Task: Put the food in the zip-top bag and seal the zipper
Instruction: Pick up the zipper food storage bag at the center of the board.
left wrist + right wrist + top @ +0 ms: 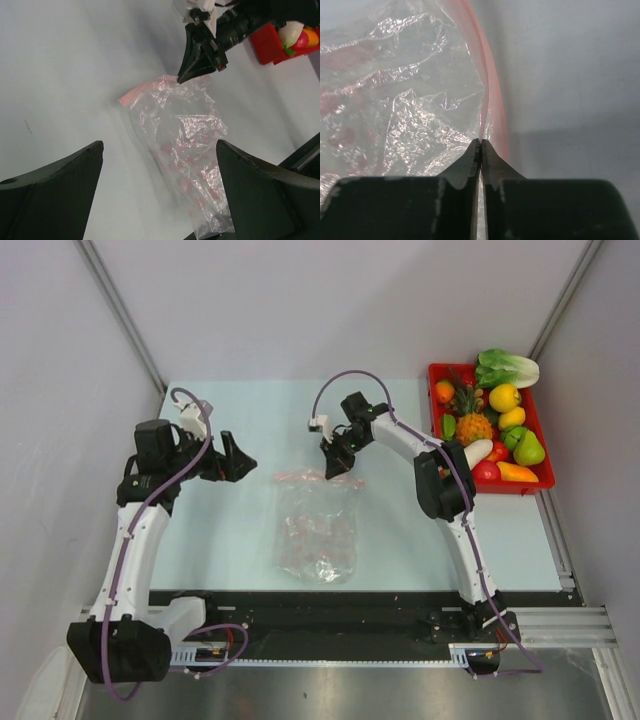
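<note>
The zip-top bag point(318, 530) lies crinkled and clear on the pale table, its mouth facing away from the arm bases. My right gripper point(334, 472) is shut on the bag's mouth edge near its middle. In the right wrist view the pink-red zipper point(492, 85) runs straight into the closed tips of that gripper point(480, 141). My left gripper point(240, 458) hangs open to the left of the bag, apart from it. In the left wrist view its fingers point(70, 175) frame the bag point(190, 135). The food point(490, 425) sits piled in the red tray.
The red tray point(433, 400) stands at the table's back right corner, with a leafy green vegetable point(508, 367) at its far end. Grey walls close in on both sides. A black rail point(330, 615) runs along the near table edge.
</note>
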